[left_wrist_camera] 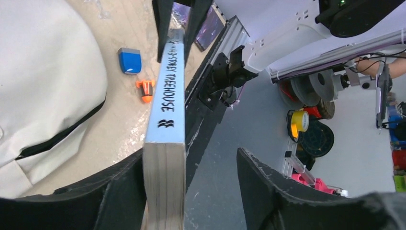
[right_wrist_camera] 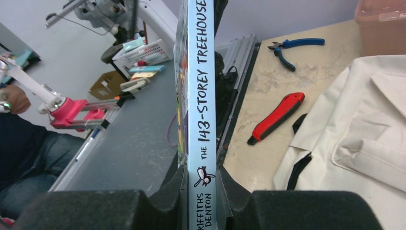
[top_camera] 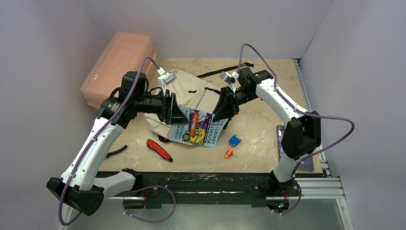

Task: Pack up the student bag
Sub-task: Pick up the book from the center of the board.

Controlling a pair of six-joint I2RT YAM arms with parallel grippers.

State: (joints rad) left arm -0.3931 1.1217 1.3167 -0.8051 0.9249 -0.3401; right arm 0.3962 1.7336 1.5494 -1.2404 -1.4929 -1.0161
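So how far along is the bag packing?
Nothing visibly packed yet. In hand: the book, raised by the student bag, right gripper clamped on one end, left gripper open around the other. Left: book, red knife, blue block and orange piece on the table.

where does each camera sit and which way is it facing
Top external: above and behind the bases, looking down on the table; left arm and right arm show.
Left wrist: on its arm, facing the blue block; left end effector shows.
Right wrist: on its arm, facing the red knife and student bag; right end effector shows.
Shared: all three show the book; the wrist views, its spine.
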